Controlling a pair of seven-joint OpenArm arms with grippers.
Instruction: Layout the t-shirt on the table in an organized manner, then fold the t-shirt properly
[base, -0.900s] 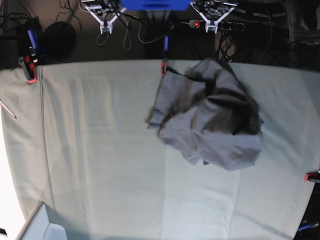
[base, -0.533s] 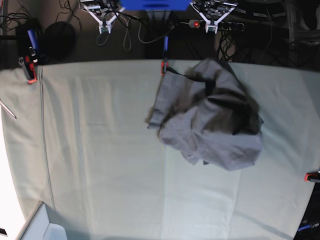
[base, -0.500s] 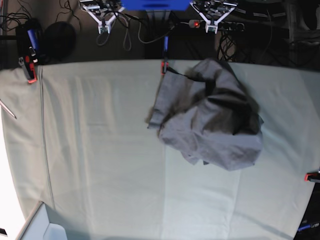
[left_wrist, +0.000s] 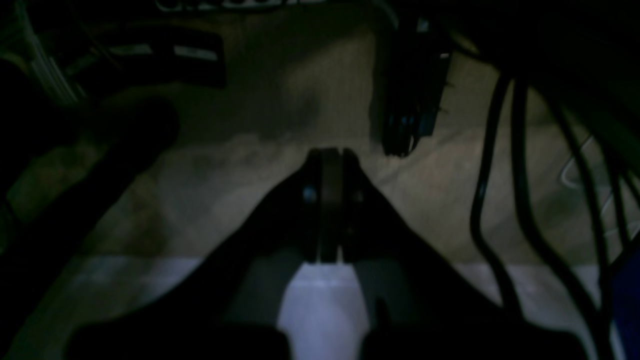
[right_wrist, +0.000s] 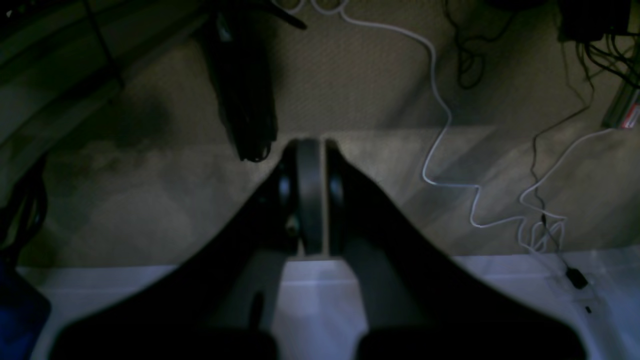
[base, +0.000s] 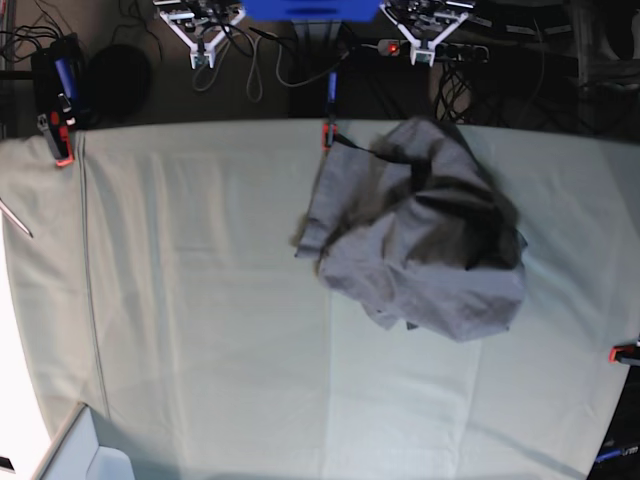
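The grey t-shirt (base: 420, 235) lies crumpled in a heap on the table (base: 200, 300), right of centre and near the far edge. Both arms are drawn back beyond the far edge, apart from the shirt. My left gripper (base: 425, 55) is at the top right, just behind the shirt. In its wrist view the left gripper (left_wrist: 330, 156) is shut and empty over the floor. My right gripper (base: 197, 56) is at the top left. In its wrist view the right gripper (right_wrist: 311, 146) is shut and empty. The shirt is out of both wrist views.
Red-black clamps hold the cloth at the far left (base: 60, 140), far middle (base: 328, 135) and right edge (base: 625, 352). A white box corner (base: 80, 450) sits at the near left. Cables (right_wrist: 440, 125) lie on the floor behind the table.
The right gripper at the top left of the base view has shifted slightly left. The shirt and left gripper have not moved.
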